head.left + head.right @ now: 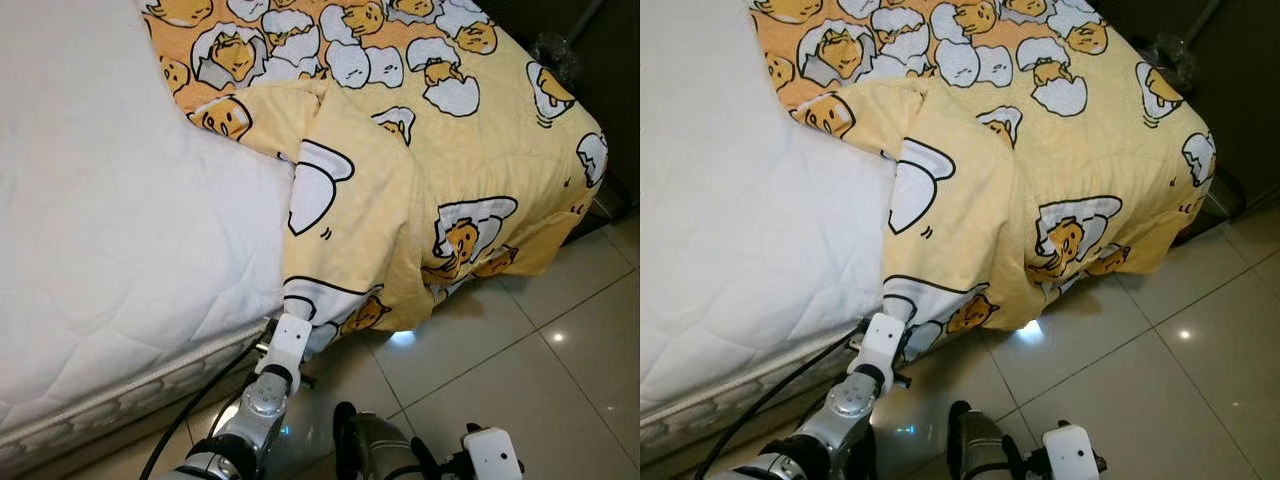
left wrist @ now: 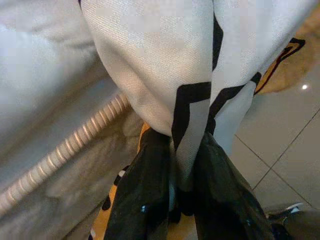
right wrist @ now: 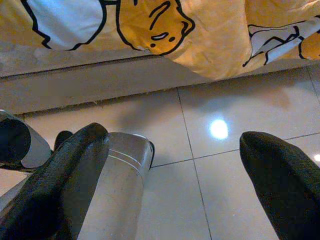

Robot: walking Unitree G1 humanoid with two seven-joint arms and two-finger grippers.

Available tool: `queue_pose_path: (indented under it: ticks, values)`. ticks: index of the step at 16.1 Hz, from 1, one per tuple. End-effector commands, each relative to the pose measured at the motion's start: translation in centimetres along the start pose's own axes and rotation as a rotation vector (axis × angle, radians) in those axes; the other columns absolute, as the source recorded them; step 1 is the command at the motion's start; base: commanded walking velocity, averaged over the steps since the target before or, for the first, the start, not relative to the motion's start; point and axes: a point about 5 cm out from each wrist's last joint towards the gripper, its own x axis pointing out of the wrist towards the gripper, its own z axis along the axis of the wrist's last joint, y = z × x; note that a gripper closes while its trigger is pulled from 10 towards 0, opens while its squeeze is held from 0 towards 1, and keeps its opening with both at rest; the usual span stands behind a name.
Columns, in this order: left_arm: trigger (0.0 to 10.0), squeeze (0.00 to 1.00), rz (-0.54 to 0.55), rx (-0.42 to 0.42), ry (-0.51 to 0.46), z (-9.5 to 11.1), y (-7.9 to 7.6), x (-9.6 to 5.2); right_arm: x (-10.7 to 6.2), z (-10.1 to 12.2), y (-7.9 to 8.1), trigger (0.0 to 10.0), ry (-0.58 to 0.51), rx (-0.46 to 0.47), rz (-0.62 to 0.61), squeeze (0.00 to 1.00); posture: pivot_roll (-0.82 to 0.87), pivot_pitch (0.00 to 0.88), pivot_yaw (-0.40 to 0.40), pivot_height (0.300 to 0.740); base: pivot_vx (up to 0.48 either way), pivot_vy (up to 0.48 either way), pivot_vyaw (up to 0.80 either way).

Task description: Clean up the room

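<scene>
Left end effector (image 2: 182, 192) pinches blanket (image 1: 420, 170), fingertips hidden

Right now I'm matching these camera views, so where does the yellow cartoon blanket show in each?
Left eye: blanket drapes the bed's corner, upper right.
Right eye: same place, hanging toward the floor.
Left wrist: its white hem pinched in the left claw.
Right wrist: along the top.
Shared landmark: tiled floor.

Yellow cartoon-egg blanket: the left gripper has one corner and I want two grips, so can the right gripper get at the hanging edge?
Probably yes. The right gripper, open, hovers above bare floor tiles, facing the yellow cartoon-egg blanket edge with nothing between; the left gripper pinches its corner.
</scene>
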Motion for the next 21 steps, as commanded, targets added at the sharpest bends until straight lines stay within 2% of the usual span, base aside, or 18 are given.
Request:
queue_pose_path:
  ticks: [1,3,5,8,11,15,18,19,21]
  values:
    - [10.0,0.00,-0.051,-0.015,0.047,-1.5,-1.3,-0.7,-0.5,-1.0,-0.2,10.0,0.049,0.000,-0.007,0.00,-0.21,0.211,-0.090,0.740,-0.401,-0.266,0.00]
    - [10.0,0.00,-0.096,-0.024,0.056,-1.9,-2.4,-1.0,-0.4,-1.1,-0.2,10.0,0.052,-0.001,-0.003,0.00,-0.20,0.210,-0.090,0.740,-0.201,-0.133,0.00]
    - [10.0,0.00,-0.298,-0.036,0.108,-3.5,-6.4,-2.7,-0.2,-1.1,-0.2,10.0,0.056,-0.004,0.006,0.00,-0.21,0.206,-0.092,0.740,0.000,0.000,0.00]
    - [10.0,0.00,-0.458,-0.049,0.154,-4.6,-9.0,-4.1,-0.1,-1.1,-0.4,10.0,0.057,-0.007,0.008,0.00,-0.21,0.204,-0.094,0.740,0.000,0.000,0.00]
    - [10.0,0.00,-0.563,-0.013,0.212,-5.5,-9.9,-4.8,-0.1,-1.3,-0.5,10.0,0.062,-0.012,0.016,0.00,-0.21,0.201,-0.094,0.740,0.000,0.000,0.00]
    - [10.0,0.00,-0.653,-0.014,0.332,-7.5,-10.6,-6.2,0.0,-1.3,-0.4,10.0,0.066,-0.016,0.024,0.00,-0.21,0.197,-0.092,0.740,0.000,0.000,0.00]
    - [10.0,0.00,-0.775,-0.102,0.456,-9.1,-12.1,-8.1,0.0,-1.6,-0.4,10.0,0.076,-0.016,0.033,0.00,-0.21,0.198,-0.091,0.740,0.000,0.000,0.00]
    - [10.0,0.00,-0.850,-0.182,0.472,-8.9,-13.4,-8.8,-0.1,-1.7,-0.3,10.0,0.083,-0.016,0.041,0.00,-0.21,0.198,-0.092,0.740,0.000,0.000,0.00]
    - [10.0,0.00,-0.881,-0.165,0.412,-8.1,-14.0,-8.6,-0.1,-1.9,-0.3,10.0,0.090,-0.016,0.049,0.00,-0.20,0.196,-0.093,0.740,0.000,0.000,0.00]
